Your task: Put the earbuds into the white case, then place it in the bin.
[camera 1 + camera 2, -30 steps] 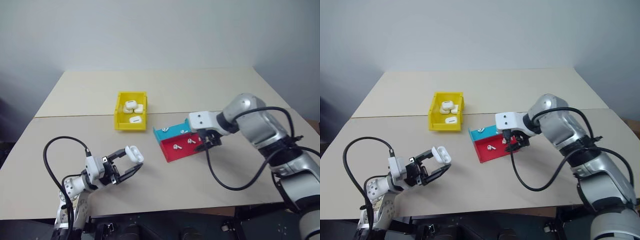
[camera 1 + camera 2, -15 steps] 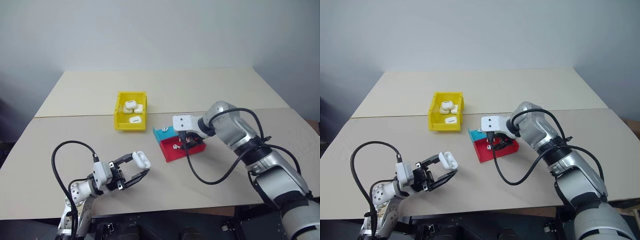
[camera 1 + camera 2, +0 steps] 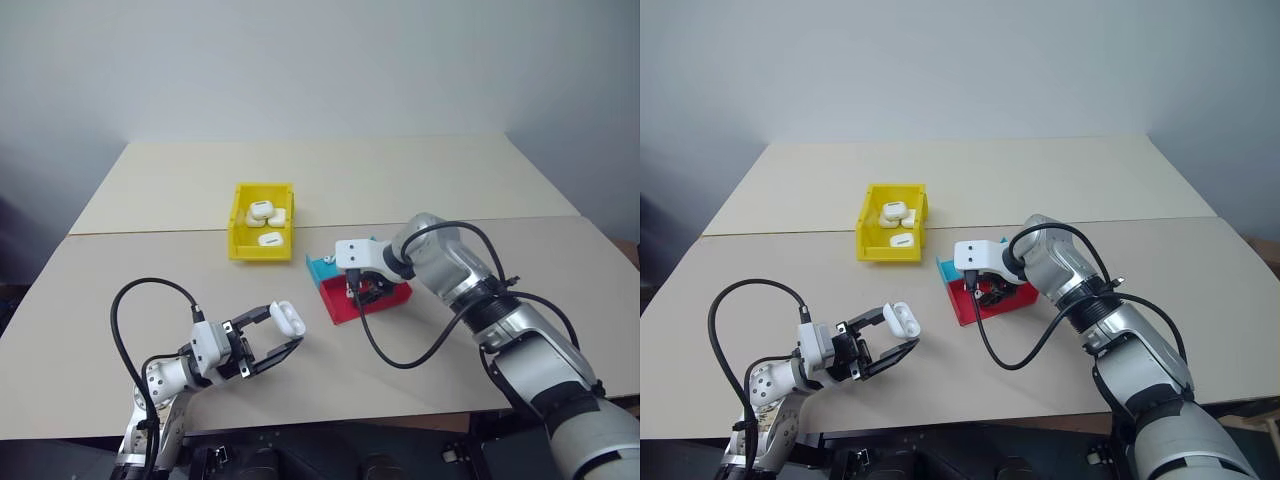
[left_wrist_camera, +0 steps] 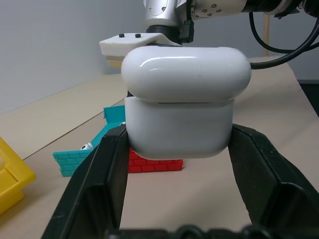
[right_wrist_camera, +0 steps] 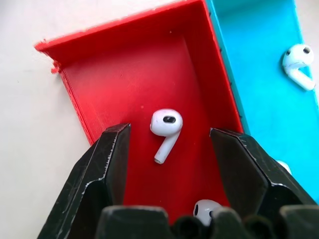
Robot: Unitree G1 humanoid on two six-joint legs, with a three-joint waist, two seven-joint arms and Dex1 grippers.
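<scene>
You have one of the earbuds (image 5: pixel 165 127) lying loose on the floor of the red half of the tray (image 5: pixel 124 64), its stem pointing toward the camera, squarely between the two black fingers (image 5: pixel 112 159) of the right end effector (image 5: pixel 168 144). Those fingers stand apart on either side of it without touching it, so nothing is gripped there. A second earbud (image 5: pixel 207 209) sits in the red half close to the wrist, and another (image 5: pixel 298 63) lies in the teal half (image 5: pixel 259 55) just beside the red one.

Away from the tray, toward the near left of the bench (image 3: pixel 420 180), your left end effector (image 3: pixel 268 337) is closed on the white case (image 3: pixel 288 318), pinching its lower body between both fingers (image 4: pixel 107 169) and holding it upright above the bench; its lid is open.

Beyond the tray, up and to its left, the yellow bin (image 3: pixel 262 220) stands on the bench with several white cases (image 3: pixel 262 212) already inside. The tray sits between the bin and the right arm.
</scene>
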